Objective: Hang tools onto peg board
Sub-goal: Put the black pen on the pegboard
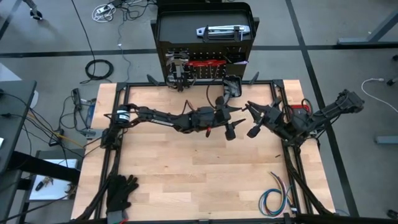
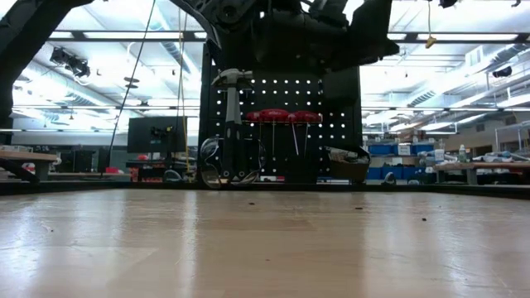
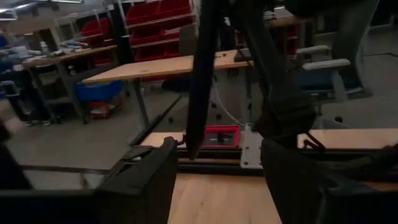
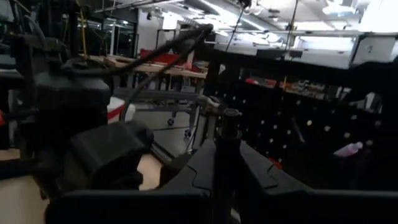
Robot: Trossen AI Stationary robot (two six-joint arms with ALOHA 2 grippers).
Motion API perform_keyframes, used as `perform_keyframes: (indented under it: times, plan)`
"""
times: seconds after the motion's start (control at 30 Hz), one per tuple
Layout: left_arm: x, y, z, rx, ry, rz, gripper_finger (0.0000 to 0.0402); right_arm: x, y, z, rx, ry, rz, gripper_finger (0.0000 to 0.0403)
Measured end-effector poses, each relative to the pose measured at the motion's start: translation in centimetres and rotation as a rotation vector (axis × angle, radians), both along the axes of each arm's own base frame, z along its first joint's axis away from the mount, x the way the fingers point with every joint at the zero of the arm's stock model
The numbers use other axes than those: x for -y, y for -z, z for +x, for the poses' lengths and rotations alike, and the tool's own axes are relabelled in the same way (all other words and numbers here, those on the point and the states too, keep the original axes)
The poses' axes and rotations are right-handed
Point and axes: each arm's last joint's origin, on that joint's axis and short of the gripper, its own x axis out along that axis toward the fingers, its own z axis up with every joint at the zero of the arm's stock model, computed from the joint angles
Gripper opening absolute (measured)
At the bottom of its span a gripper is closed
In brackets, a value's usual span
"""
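Black perforated steel makes up the peg board, which we see standing upright just beyond the bench's far edge. On it hang a black-handled hammer toward one side, a row of red-handled tools across the middle and a small black bin; a silver flat bar lies along the board's top.

Above the middle of the bench, toward its far edge, the left gripper has its fingers spread, with nothing between them that we can make out. Close beside it, the right gripper pinches something thin and dark, its fingers pressed against it; it may be a cable, but the view is too dim to be sure.

Black gloves lie at the near left corner, a coloured wire bundle at the near right.
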Motion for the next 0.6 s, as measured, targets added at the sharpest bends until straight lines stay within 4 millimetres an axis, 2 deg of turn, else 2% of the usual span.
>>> perform_keyframes:
  times: [0.13, 0.27, 0.43, 0.6]
  plan:
    - [0.3, -0.8, -0.4, -0.021, -0.002, 0.0, 0.0229, 0.7, -0.5, 0.3, -0.001, -0.034, -0.078, 0.004]
    - [1.5, -0.8, -0.4, -0.02, -0.006, 0.04, 0.0218, 2.1, -1.3, 0.6, 0.032, -0.045, -0.177, 0.004]
    - [3.0, 1.4, -1.6, 0.025, -0.048, 0.099, 0.0201, 4.1, -2.2, 0.5, 0.063, -0.056, -0.326, 0.004]
    - [3.4, 3.1, -3.3, 0.109, -0.046, 0.034, 0.0192, 6.4, -2.4, 0.7, 0.086, -0.088, -0.426, 0.004]
